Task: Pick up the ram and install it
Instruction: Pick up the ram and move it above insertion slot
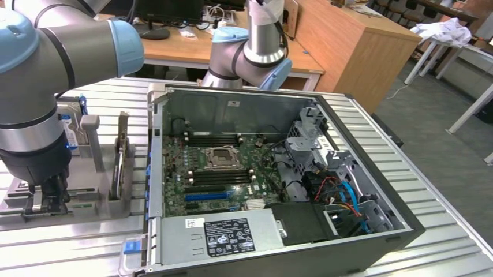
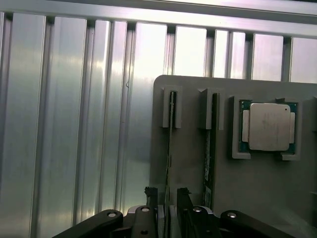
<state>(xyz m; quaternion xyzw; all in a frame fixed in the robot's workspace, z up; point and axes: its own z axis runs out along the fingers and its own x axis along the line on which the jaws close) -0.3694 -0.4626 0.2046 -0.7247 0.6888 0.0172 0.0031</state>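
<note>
Open PC case [image 1: 400, 231] lies on its side on ribbed alu table [image 1: 77, 254], top panel off; green mobo [image 1: 254, 173] inside w/ bare CPU socket [image 1: 221, 156] at centre; long black slots [image 1: 212, 139] run just beside the socket on two sides; silver PSU [image 1: 177, 242] at the case's near end w/ black label [image 1: 228, 236]; blue & orange cables [image 1: 347, 199] bunched toward exterior view's right; grey holder plate [image 2: 190, 158] sits on the table, a CPU [image 2: 269, 126] seated in its own pocket; wooden desk [image 1: 339, 52] behind; white cloth [image 1: 447, 29] on a far table.
</note>
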